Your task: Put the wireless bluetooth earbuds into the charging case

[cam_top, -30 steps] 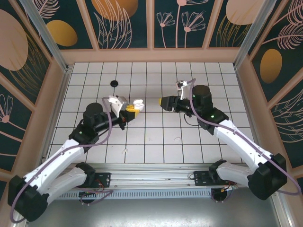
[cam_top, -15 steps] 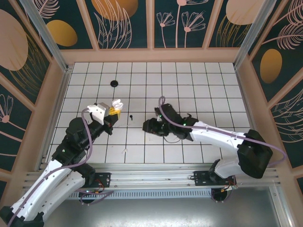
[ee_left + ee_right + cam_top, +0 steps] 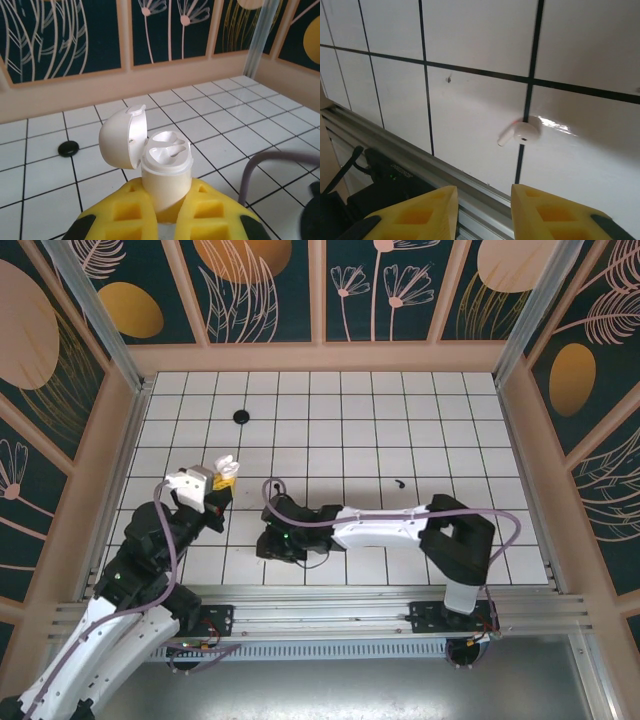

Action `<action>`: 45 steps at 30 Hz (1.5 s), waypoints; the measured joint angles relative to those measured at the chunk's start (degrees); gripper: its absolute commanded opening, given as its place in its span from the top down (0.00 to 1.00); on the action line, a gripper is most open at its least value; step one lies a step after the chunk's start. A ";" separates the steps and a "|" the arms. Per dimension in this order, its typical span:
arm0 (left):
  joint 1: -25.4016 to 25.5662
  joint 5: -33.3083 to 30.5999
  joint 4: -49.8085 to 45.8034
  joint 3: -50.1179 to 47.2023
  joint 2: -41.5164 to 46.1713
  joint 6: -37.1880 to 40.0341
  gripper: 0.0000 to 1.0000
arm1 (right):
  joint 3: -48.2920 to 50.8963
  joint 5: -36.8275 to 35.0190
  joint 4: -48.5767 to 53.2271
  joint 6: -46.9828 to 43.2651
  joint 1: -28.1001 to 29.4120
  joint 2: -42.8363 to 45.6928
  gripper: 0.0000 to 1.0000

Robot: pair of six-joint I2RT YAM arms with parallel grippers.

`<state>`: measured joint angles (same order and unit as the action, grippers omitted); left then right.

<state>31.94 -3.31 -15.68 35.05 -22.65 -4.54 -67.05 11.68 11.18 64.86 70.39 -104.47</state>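
Pinching a small glossy white rounded plastic charging case (image 3: 167, 165) between the yellow pads (image 3: 125, 210) of the left end effector (image 3: 166, 200), lid (image 3: 122, 137) flipped open just above them, two wells (image 3: 167, 145) showing. Holding the right end effector (image 3: 484, 205) spread over the white tiled worktop (image 3: 470, 40), with a small white stemmed wireless earbud (image 3: 521, 133) lying just ahead of its gap, untouched.

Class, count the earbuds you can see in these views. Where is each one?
1: a white earbud lies on a tile seam just ahead of the right gripper. The open charging case holds none; another earbud may be hidden.
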 measured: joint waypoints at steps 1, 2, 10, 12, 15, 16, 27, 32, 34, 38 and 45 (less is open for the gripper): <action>0.00 -0.31 -0.44 0.33 0.57 0.00 1.00 | -1.18 0.31 0.28 0.22 0.31 -1.44 0.67; 0.00 -0.46 -0.85 0.59 1.03 0.00 1.00 | -2.32 0.39 0.76 0.35 0.55 -2.71 0.67; 0.00 -1.66 -3.61 1.07 2.51 0.00 1.00 | -7.61 0.28 6.75 1.79 1.62 -6.99 0.62; 0.00 -1.92 -4.09 1.07 2.95 0.00 1.00 | -8.00 0.28 7.76 2.10 1.70 -7.15 0.60; 0.00 -2.16 -4.37 1.07 3.28 0.00 1.00 | -8.70 0.31 9.25 2.25 1.73 -7.58 0.59; 0.00 -2.19 -4.46 1.07 3.34 0.00 1.00 | -8.87 0.31 9.51 2.25 1.73 -7.80 0.59; 0.00 -3.23 -5.62 1.07 4.15 -0.02 1.00 | -11.37 1.05 10.93 1.55 1.40 -12.33 0.64; 0.00 -3.23 -5.64 1.07 4.68 -0.02 1.00 | -11.67 1.49 11.02 1.53 0.72 -12.61 0.69; 0.00 -3.23 -5.62 1.07 4.68 -0.02 1.00 | -11.67 1.42 11.10 1.51 0.48 -12.61 0.71; 0.00 -3.21 -5.64 1.07 4.68 -0.11 1.00 | -11.67 1.29 11.08 1.46 -0.72 -12.74 0.75; 0.00 -2.73 -5.60 1.07 3.32 -0.20 1.00 | -11.67 1.77 11.21 -0.61 -2.38 -12.94 0.76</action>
<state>31.94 -6.04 -21.28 36.12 -19.33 -4.73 -78.72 13.45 22.39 64.25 68.01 -117.40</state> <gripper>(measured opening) 0.069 0.239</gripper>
